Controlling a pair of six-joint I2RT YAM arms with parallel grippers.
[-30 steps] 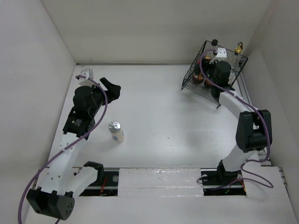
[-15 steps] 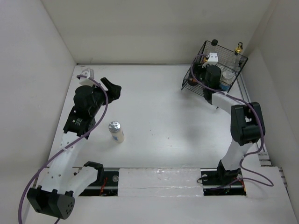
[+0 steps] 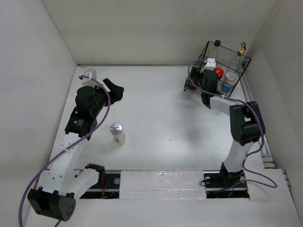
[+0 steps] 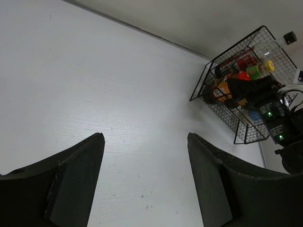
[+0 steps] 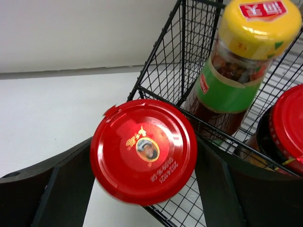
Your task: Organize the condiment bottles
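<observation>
Right claw is open around a red-lidded jar, with one dark finger on each side of the lid. Over the last second we watched this arm move a little left and down over the wire rack, towards its left corner. In the overhead view the wrist has cleared the rack's middle, so a red lid and a white shaker now show just right of the claw.

We read this as a jar in the rack about to be grasped. The lid hides the near rim, but the other views show the jar inside the wire.

Jar between the fingers: round glossy red lid with a small printed portrait and a little tab at the edge. The body is hidden beneath.

Beyond the claw, up and right, a yellow-capped bottle with a green label and dark contents stands upright in the rack. Off the right finger is a second red-lidded jar, cut by the frame. It is likely the lid uncovered overhead.

Left claw is spread wide, holds nothing and has not moved, hanging over bare table. A silver-capped shaker stands alone on the table, well behind that claw towards its arm's base, and is not yet racked. Our judgement is that most bottles are gathered and this one remains.
</observation>
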